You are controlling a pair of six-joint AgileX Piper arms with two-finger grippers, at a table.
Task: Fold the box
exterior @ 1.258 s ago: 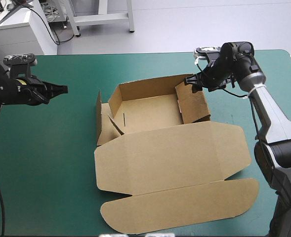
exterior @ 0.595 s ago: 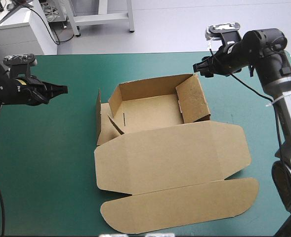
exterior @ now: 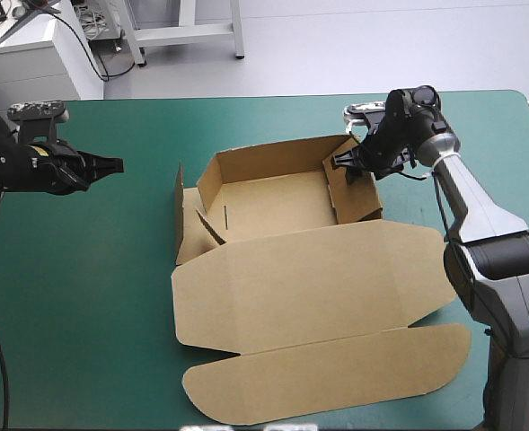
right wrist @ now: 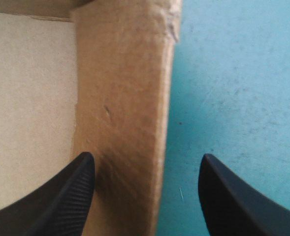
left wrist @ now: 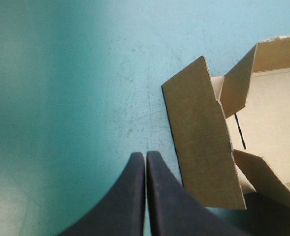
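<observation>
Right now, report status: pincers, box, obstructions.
Left pincer shut, clear of the box, off its left flap. Right pincer open, astride the right wall. Box an open tray, lid flat. Nothing seen in the way.

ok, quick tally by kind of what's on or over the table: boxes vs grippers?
Brown box: 1
Black grippers: 2, the left gripper shut, the right gripper open astride a box wall
Total: 3
</observation>
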